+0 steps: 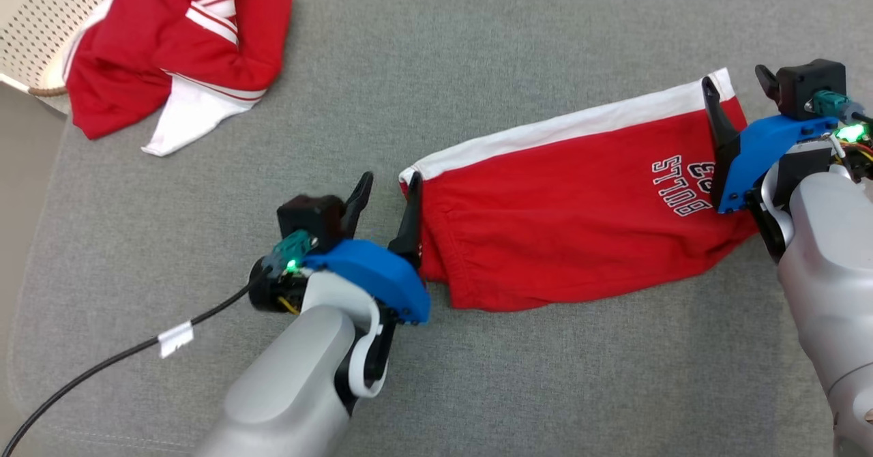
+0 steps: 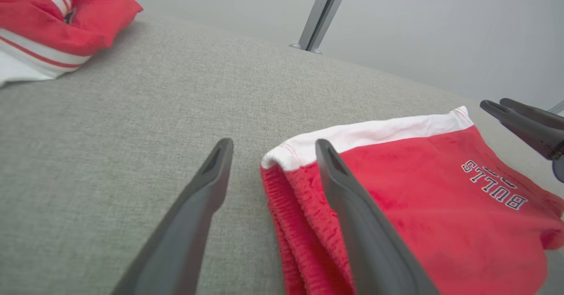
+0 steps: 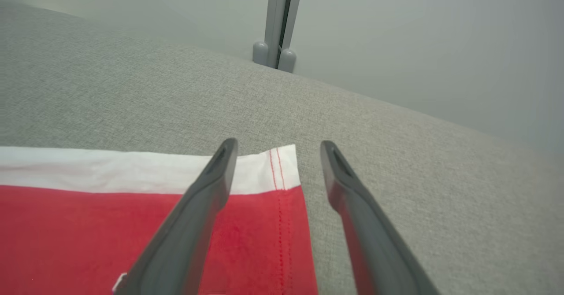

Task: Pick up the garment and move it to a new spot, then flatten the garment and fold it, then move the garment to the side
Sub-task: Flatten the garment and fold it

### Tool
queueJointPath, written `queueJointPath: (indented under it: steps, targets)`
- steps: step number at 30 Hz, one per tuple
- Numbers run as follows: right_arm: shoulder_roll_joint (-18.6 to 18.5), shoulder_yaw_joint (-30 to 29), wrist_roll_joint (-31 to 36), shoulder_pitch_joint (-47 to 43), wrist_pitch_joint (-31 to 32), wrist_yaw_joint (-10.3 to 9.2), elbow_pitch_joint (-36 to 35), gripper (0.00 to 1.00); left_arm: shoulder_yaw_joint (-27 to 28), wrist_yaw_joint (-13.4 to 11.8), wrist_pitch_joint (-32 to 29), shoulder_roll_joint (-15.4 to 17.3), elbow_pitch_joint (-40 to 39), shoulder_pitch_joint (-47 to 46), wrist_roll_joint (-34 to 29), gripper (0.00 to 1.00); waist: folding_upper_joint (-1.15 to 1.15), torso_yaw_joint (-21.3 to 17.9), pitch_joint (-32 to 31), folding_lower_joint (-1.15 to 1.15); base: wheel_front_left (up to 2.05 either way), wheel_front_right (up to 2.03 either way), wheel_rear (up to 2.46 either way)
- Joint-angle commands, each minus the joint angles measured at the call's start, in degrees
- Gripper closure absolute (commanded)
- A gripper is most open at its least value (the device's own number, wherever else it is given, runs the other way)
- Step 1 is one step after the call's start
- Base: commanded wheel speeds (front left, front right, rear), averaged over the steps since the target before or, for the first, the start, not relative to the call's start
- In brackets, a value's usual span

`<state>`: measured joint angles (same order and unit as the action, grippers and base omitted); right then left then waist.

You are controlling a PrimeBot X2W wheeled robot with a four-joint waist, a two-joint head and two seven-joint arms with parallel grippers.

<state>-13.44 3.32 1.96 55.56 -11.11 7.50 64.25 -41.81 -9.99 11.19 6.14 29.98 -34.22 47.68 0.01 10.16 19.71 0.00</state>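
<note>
Nearest, a black cable (image 1: 102,368) trails across the grey cushion (image 1: 477,68) to the left arm. The left gripper (image 1: 391,183) stands open and holds nothing. Its fingers straddle the waistband corner of the shorts (image 1: 566,232), one over bare cushion and the other over red cloth. The shorts lie folded flat at centre-right. Their long axis runs left to right, climbing slightly away toward the right, with the waistband (image 2: 286,207) end leftward, the hem rightward and the white stripe (image 1: 566,126) along the far edge. The right gripper (image 1: 736,78), jaws apart and empty, straddles the far hem corner beside the BULLS lettering (image 1: 682,184). Farthest left, a crumpled red-and-white garment (image 1: 184,48) lies well apart.
</note>
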Motion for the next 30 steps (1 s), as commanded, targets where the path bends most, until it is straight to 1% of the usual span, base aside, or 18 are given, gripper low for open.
queueJointPath:
  steps: [1, 4, 5, 9, 11, 15, 20, 26, 30]
  targets:
    - [-0.29, 0.38, -0.19, 0.73, -0.51, -0.01, 0.86, 0.00, -0.23, -0.30, 0.73, 1.03, -0.95, 1.52, -0.77, 0.00, -0.01, -0.30, -1.07, 0.00, 0.00, 0.00, 0.00]
    - [-1.03, 0.98, -0.76, 0.17, -0.90, -0.01, 2.48, 0.00, -0.67, -1.44, 1.59, 3.76, -2.86, 3.75, -2.50, 0.00, -0.01, -0.40, -3.16, 0.00, 0.00, 0.00, 0.00]
    - [-1.03, 0.98, -0.76, 0.17, -0.90, -0.01, 2.48, 0.00, -0.67, -1.44, 1.59, 3.76, -2.86, 3.75, -2.50, 0.00, -0.01, -0.40, -3.16, 0.00, 0.00, 0.00, 0.00]
    - [-2.10, 1.47, -2.65, -1.25, 0.55, -0.01, 5.04, 0.00, -1.13, -3.01, 2.07, 6.10, -5.85, 7.04, -3.69, 0.00, -0.01, -0.52, -6.40, 0.00, 0.00, 0.00, 0.00]
    - [-2.88, 2.42, -3.46, -2.13, 2.03, -0.01, 6.09, 0.00, -1.30, -3.53, 1.86, 7.19, -7.00, 8.50, -3.74, 0.00, -0.01, -0.52, -7.82, 0.00, 0.00, 0.00, 0.00]
    - [-4.30, 3.83, -6.06, -3.42, 6.49, -0.01, 7.55, 0.00, -0.66, -4.64, 2.05, 8.34, -9.01, 10.71, -3.20, 0.00, -0.01, -0.29, -9.60, 0.00, 0.00, 0.00, 0.00]
    - [-5.70, 5.62, -9.99, -4.59, 11.47, 0.00, 8.09, 0.00, 0.17, -5.62, 2.52, 9.61, -10.36, 11.91, -3.27, 0.00, -0.01, 0.69, -9.40, 0.00, 0.00, 0.00, 0.00]
    - [-6.69, 7.19, -14.78, -5.32, 14.72, 0.00, 7.37, 0.00, 1.33, -5.89, 2.96, 10.77, -10.80, 11.34, -3.58, 0.00, -0.01, 2.54, -7.45, 0.00, 0.00, 0.00, 0.00]
    - [-7.37, 8.00, -17.55, -5.92, 16.48, 0.00, 6.95, 0.00, 1.59, -5.96, 3.11, 10.69, -10.90, 10.63, -3.83, 0.00, -0.01, 3.69, -6.36, 0.00, 0.00, 0.00, 0.00]
